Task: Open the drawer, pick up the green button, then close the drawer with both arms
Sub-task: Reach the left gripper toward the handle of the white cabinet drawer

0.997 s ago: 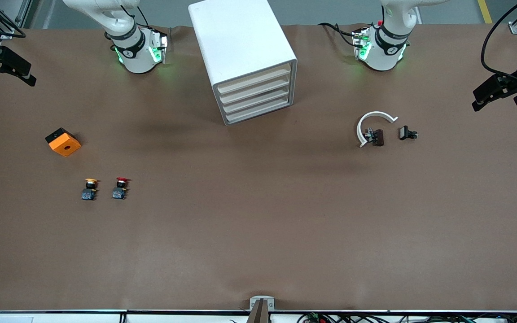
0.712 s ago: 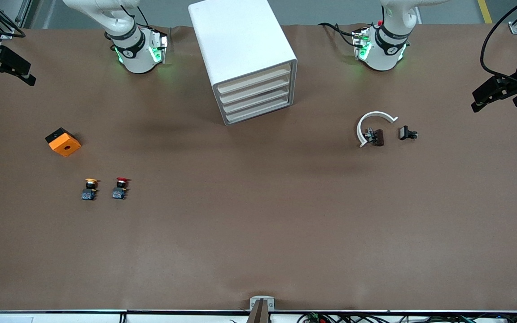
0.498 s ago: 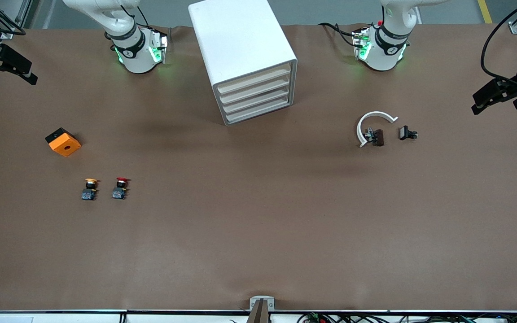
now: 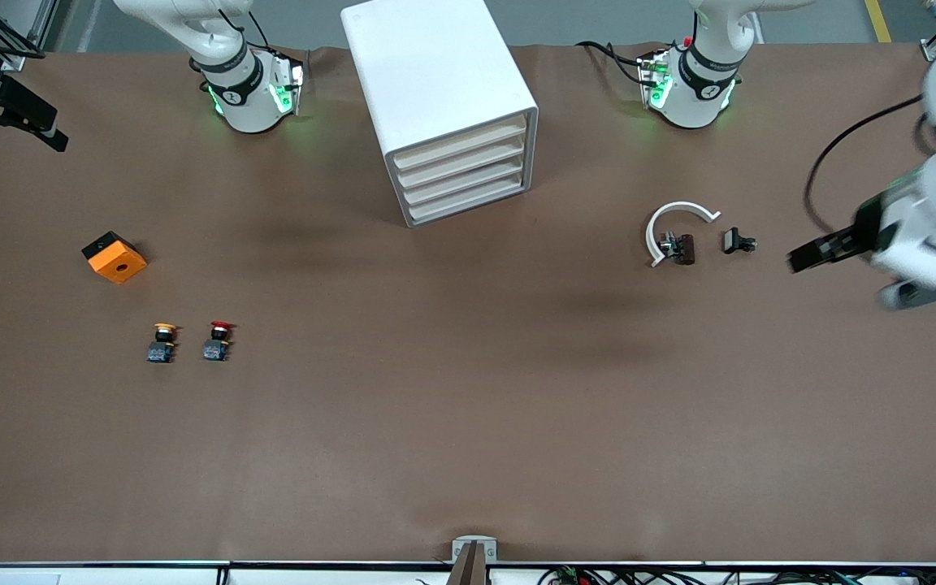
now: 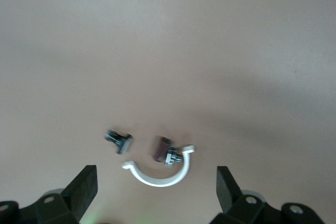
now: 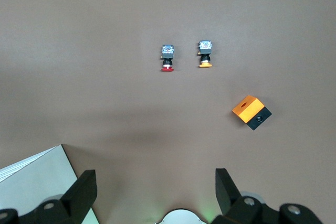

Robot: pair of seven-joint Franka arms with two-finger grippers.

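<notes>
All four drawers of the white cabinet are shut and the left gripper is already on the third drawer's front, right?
No. The front view shows the left gripper up over bare table at its own end, far from the drawer. All four cabinet drawers are shut.

Left gripper (image 4: pixel 801 258) over table (image 4: pixel 468 422), just beside small clip (image 4: pixel 738 241); curved bracket (image 4: pixel 673 219) next along, cabinet (image 4: pixel 444 106) well apart.
</notes>
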